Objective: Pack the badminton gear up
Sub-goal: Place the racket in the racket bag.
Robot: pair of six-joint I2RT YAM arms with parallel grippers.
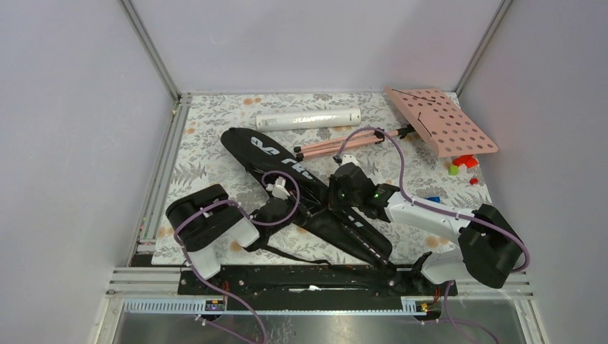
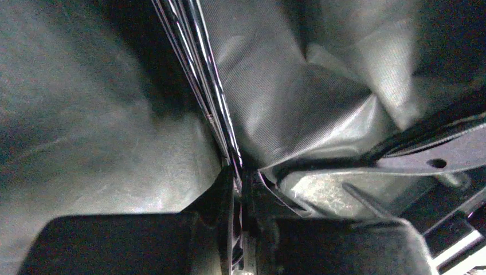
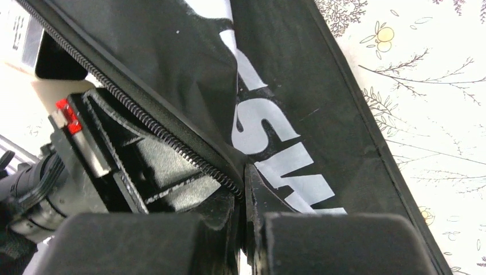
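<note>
Worktop (image 1: 215, 154): floral-patterned and carrying the gear.

Racket bag (image 1: 251, 147): black with white lettering. It lies diagonally across the middle, from far left to near right, with both arms over its midsection. The fabric is limp and creased, with a grey lining showing in the left wrist view.

White tube (image 1: 308, 118): lies at the far side, apart from the bag and not yet packed. I see no racket or shuttlecock loose on the worktop.

Right fingers (image 3: 247, 212): closed, pinching the bag's edge right at the zip (image 3: 166, 137), which is parted there.

Left fingers (image 2: 236, 200): closed to a slit on a thin glossy dark strip between grey folds. I cannot tell whether it is a racket frame or bag edging.

Assessment: the step in hand is work on the bag's opening. Next, I judge, the left pinch must hold while the right fingers let go and close again. The slack cloth could slip or fold shut.
</note>
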